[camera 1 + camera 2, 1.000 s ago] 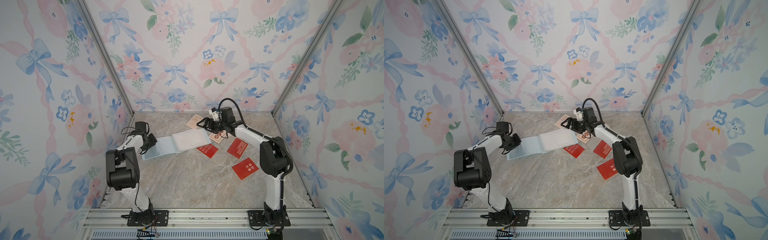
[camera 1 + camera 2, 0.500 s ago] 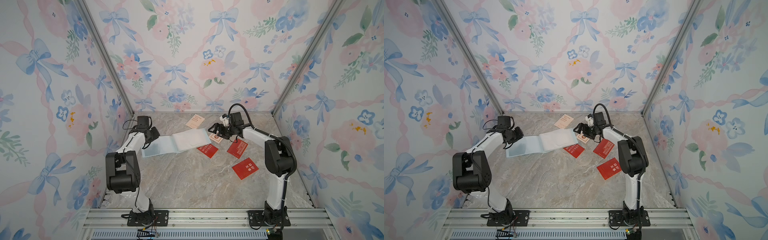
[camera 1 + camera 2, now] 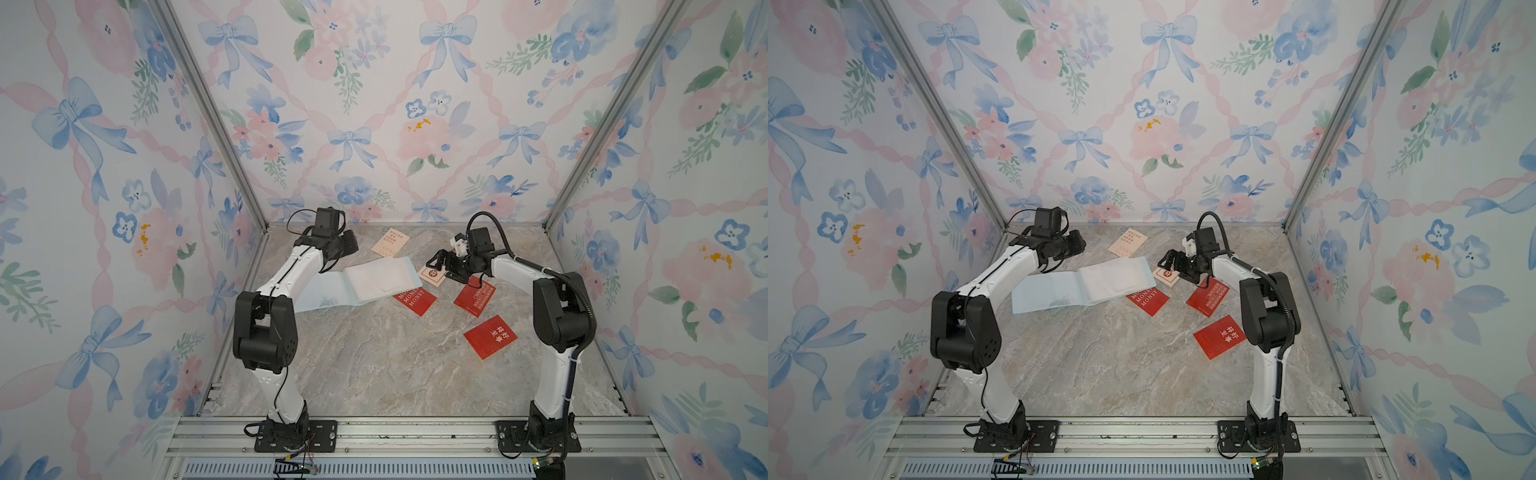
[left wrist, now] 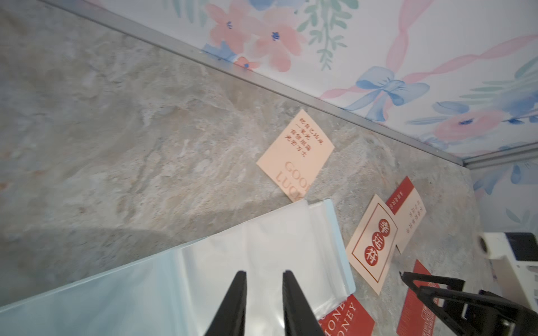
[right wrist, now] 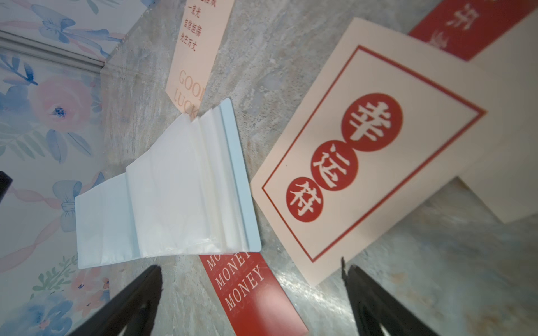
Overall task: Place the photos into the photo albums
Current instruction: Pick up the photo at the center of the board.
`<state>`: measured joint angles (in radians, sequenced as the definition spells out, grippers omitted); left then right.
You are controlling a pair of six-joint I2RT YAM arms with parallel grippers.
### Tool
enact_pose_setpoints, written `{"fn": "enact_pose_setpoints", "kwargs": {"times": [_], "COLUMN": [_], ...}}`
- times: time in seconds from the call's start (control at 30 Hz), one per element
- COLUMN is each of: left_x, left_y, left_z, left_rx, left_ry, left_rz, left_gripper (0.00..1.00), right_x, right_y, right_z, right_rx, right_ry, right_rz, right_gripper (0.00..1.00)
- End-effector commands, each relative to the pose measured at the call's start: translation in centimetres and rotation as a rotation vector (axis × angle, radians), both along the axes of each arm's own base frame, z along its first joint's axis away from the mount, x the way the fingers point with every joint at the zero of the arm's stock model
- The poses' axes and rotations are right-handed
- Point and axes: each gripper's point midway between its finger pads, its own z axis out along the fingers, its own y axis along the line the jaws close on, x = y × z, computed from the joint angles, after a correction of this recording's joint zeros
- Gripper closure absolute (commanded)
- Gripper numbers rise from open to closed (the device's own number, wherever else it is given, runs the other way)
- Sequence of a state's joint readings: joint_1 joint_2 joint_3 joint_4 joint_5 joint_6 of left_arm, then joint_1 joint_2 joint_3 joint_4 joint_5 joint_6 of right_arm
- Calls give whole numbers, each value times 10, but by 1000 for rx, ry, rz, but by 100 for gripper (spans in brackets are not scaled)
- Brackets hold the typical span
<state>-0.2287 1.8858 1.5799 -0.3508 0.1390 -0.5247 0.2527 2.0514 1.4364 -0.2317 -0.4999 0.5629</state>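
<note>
The photo album (image 3: 361, 282) (image 3: 1084, 284) lies open, pale blue with clear sleeve pages (image 4: 233, 256) (image 5: 174, 189). Photos lie around it. A cream "GOOD LUCK" card (image 3: 390, 242) (image 4: 295, 154) is behind it, and a red "MONEY" card (image 3: 415, 300) (image 5: 250, 291) is partly under its front right corner. To its right a cream card with red circles (image 3: 432, 275) (image 5: 364, 151) overlaps another cream and red card (image 4: 407, 215). Two red cards (image 3: 475, 298) (image 3: 490, 336) lie further right. My left gripper (image 4: 264, 272) (image 3: 348, 248) hovers over the sleeve page, narrowly open and empty. My right gripper (image 5: 250, 266) (image 3: 441, 265) is wide open and empty over the circle card's corner.
Floral walls close in the marble table (image 3: 374, 365) on three sides, with a metal strip (image 4: 262, 84) along the back wall's foot. An aluminium rail (image 3: 395, 436) carrying both arm bases runs along the front. The right gripper's fingers (image 4: 431, 288) show in the left wrist view.
My left gripper swung from the album's left edge to the back, above its page. My right gripper came forward and right from the back, down to the circle card. The jaws barely changed.
</note>
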Motion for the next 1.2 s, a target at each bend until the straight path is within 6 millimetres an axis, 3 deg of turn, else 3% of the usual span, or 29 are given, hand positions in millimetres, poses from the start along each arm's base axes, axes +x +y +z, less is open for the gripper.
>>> {"fn": "enact_pose_setpoints", "kwargs": {"times": [0.0, 0.23, 0.33, 0.4, 0.63, 0.83, 0.97, 1.17], "left_x": [13, 54, 67, 72, 62, 43, 33, 24], "left_y": [-51, -178, -215, -228, -246, -241, -231, -224], "left_z": [-21, -43, -62, -78, -127, -156, -160, -156], "left_rx": [7, -98, -168, -190, -203, -164, -125, -100], "left_ry": [13, -45, -41, -32, 44, 115, 136, 145], "left_rz": [-128, -376, -417, -422, -453, -467, -462, -455], "left_gripper": [74, 72, 73, 73, 73, 72, 72, 73], "right_x": [1, 9, 12, 13, 18, 25, 29, 38], "right_y": [-8, -9, -7, -7, -3, 10, 10, 5], "right_z": [-2, -12, -16, -20, -36, -33, -26, -21], "right_rx": [43, 113, 139, 147, 188, 245, 279, 331], "right_ry": [38, 45, 51, 53, 75, 54, 17, -22], "right_rz": [-96, -198, -234, -257, -308, -314, -326, -361], "right_gripper": [1, 1, 1, 1, 1, 1, 1, 11]}}
